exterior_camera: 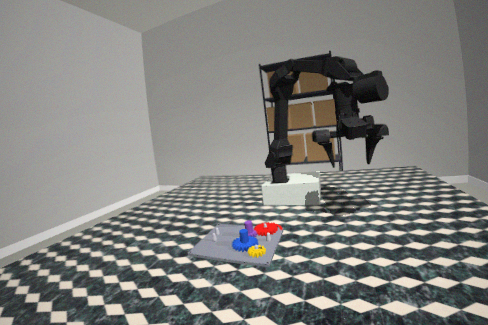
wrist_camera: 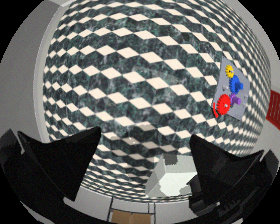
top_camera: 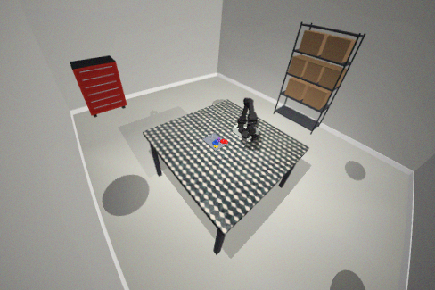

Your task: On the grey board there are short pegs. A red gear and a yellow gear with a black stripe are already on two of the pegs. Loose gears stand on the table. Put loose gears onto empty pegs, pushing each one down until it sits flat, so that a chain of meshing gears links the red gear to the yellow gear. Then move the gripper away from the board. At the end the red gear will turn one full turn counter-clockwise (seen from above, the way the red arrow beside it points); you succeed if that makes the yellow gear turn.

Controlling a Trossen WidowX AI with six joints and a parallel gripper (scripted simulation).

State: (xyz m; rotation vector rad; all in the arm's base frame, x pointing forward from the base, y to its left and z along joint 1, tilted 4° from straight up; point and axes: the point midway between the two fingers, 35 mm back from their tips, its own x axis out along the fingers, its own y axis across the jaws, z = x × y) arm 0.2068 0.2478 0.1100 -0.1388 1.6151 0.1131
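The grey board point(exterior_camera: 215, 249) point(wrist_camera: 223, 69) lies on the table. The red gear point(top_camera: 224, 141) point(exterior_camera: 266, 229) point(wrist_camera: 224, 104) and the yellow gear point(top_camera: 216, 146) point(exterior_camera: 257, 251) point(wrist_camera: 228, 71) sit on it. Between them a blue gear with a knob point(top_camera: 216, 142) point(exterior_camera: 244, 244) point(wrist_camera: 234, 85) and a smaller purple gear with a knob point(exterior_camera: 249, 229) point(wrist_camera: 235, 100) stand on the board, close to each other and to the outer gears; exact tooth contact is too small to tell. A few empty pegs show. My gripper point(exterior_camera: 351, 165) point(wrist_camera: 147, 136) is open and empty, high above the table, well away from the board.
The arm's pale base block point(exterior_camera: 287, 194) point(wrist_camera: 173, 177) stands on the checkered table point(top_camera: 223, 186) behind the board. A shelf with boxes point(top_camera: 316, 66) and a red drawer cabinet point(top_camera: 100, 86) stand off the table. No loose gear shows on the table.
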